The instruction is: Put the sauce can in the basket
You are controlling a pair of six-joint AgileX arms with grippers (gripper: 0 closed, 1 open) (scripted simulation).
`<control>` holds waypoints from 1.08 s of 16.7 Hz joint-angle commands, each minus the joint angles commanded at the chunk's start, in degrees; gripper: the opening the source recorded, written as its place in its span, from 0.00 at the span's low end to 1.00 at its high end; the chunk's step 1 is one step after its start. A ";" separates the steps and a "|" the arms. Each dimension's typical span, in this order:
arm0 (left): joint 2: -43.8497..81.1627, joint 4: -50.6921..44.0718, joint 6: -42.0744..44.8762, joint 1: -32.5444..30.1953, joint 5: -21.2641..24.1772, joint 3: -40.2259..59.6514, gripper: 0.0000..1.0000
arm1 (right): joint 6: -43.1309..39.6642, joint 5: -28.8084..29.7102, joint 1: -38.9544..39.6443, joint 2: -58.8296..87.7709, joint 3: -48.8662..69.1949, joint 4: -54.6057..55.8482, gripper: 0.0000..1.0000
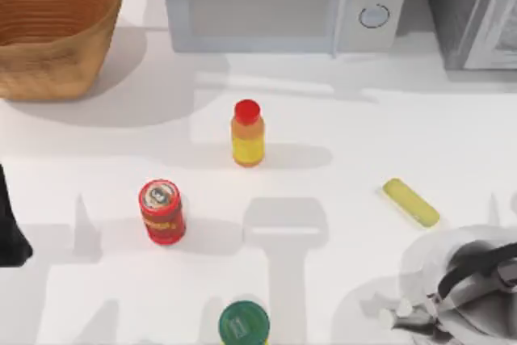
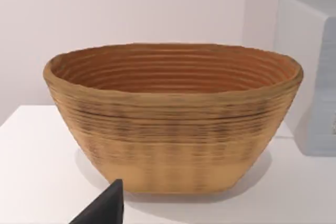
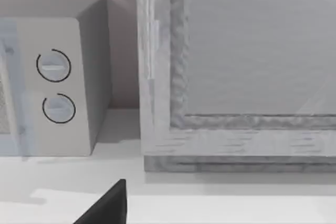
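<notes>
The sauce can (image 1: 161, 212), red with a silver-grey top, stands upright on the white table left of centre. The basket (image 1: 50, 28), a big round wicker bowl with a ribbed inside, sits in the far left corner; it stands straight ahead in the left wrist view (image 2: 173, 124) with nothing in it. My left gripper (image 1: 8, 232) hangs at the table's left edge, well left of the can and nearer than the basket. My right gripper (image 1: 464, 284) is out of the top view, past its right edge, far from both.
A red-capped orange-yellow bottle (image 1: 247, 135) stands mid-table, beyond the can to its right. A green-lidded container (image 1: 244, 322) is at the near edge. A yellow bar (image 1: 410, 202) lies at the right. A microwave (image 1: 279, 2) and a grey cabinet (image 1: 477, 10) line the back.
</notes>
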 joint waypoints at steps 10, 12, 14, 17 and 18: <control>20.40 -6.31 16.16 -2.43 9.01 10.05 1.00 | 0.00 0.00 0.00 0.00 0.00 0.00 1.00; 29.87 -9.21 24.12 -2.89 13.71 14.53 1.00 | 0.00 0.00 0.00 0.00 0.00 0.00 1.00; 40.13 -12.44 33.14 -2.98 19.37 19.34 1.00 | 0.00 0.00 0.00 0.00 0.00 0.00 1.00; 56.33 -17.58 47.58 -2.31 29.23 26.79 1.00 | 0.00 0.00 0.00 0.00 0.00 0.00 1.00; 61.73 -19.31 52.47 -1.90 32.81 29.24 1.00 | 0.00 0.00 0.00 0.00 0.00 0.00 1.00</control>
